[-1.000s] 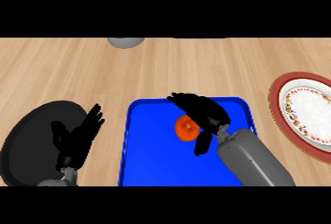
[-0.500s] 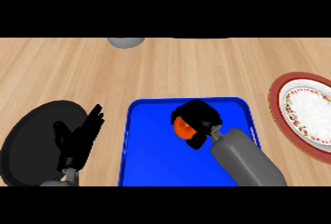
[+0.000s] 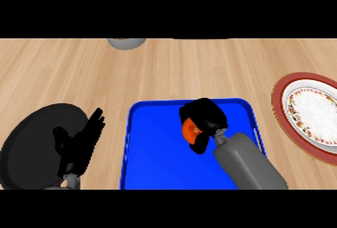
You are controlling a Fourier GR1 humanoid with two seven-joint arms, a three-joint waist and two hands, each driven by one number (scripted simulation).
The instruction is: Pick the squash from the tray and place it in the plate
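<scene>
An orange squash (image 3: 189,130) lies on the blue tray (image 3: 158,151) near its far right part. My right hand (image 3: 205,116) is curled over it, fingers and thumb round it, so only a small orange patch shows. A white plate (image 3: 314,112) with a red patterned rim sits at the right edge of the counter. My left hand (image 3: 80,143) rests open, fingers up, over a black round plate (image 3: 33,142) at the lower left.
A grey bowl-like object (image 3: 126,42) sits at the far edge of the wooden counter. Bare wood lies between the tray and the white plate and across the far half of the counter.
My right hand has come down from spread fingers above the squash and curled round it, covering most of it. The left hand has not moved.
</scene>
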